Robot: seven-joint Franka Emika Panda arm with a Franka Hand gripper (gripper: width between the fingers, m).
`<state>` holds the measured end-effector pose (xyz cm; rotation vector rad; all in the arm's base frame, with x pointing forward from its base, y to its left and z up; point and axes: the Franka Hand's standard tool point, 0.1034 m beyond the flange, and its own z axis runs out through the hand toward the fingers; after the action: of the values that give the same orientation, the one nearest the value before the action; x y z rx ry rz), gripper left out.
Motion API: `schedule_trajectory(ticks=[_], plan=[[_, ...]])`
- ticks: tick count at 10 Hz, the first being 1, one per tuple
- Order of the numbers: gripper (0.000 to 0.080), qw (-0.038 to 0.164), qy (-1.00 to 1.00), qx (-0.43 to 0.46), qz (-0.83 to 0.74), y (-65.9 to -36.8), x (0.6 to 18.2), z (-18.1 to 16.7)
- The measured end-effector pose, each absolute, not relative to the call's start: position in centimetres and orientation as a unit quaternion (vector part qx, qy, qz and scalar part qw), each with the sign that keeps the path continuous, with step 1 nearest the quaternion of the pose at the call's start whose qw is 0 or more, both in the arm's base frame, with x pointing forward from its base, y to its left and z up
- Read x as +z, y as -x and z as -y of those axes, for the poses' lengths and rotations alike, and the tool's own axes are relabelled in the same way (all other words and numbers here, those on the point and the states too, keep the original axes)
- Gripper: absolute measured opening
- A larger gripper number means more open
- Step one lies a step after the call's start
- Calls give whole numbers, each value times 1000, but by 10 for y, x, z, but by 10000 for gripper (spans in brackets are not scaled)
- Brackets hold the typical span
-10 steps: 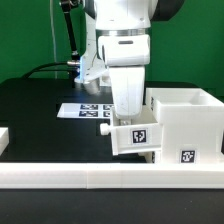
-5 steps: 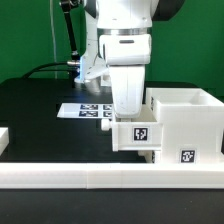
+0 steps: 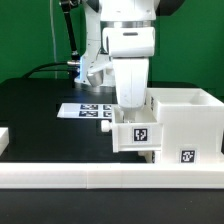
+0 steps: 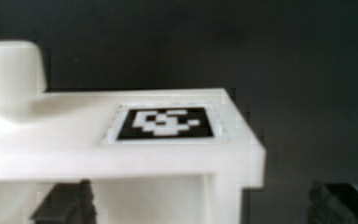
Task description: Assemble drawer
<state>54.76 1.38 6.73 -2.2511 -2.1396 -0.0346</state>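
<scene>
The low white plastic drawer point(image 3: 134, 134) with a black-and-white square marker on its front sits partly inside the taller white cube-shaped housing point(image 3: 186, 120), protruding toward the exterior view's left. The white two-finger gripper point(image 3: 130, 110) hangs directly over the drawer's protruding end, its lower part hidden behind the drawer wall in the exterior view. In the wrist view two dark fingertips point(image 4: 66, 203) stand well apart on either side of the white part's lower edge, so the jaws look spread and grip nothing. The flat white marker board point(image 3: 88, 110) lies on the black table point(image 3: 40, 110) behind.
</scene>
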Motion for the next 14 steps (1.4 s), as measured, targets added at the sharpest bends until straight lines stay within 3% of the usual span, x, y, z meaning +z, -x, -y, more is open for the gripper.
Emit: schedule_trajectory(ticks=[1,3,6,8,11,14], plan=[[634,18,725,-5,689,-547,76,-9],[647,14,719,4,694,-547,93,11],[648,8,711,3,703,-552,101,43],[648,13,715,5,699,-550,93,50],[648,36,710,11,703,-541,59,49],[648,40,715,11,697,-541,56,33]])
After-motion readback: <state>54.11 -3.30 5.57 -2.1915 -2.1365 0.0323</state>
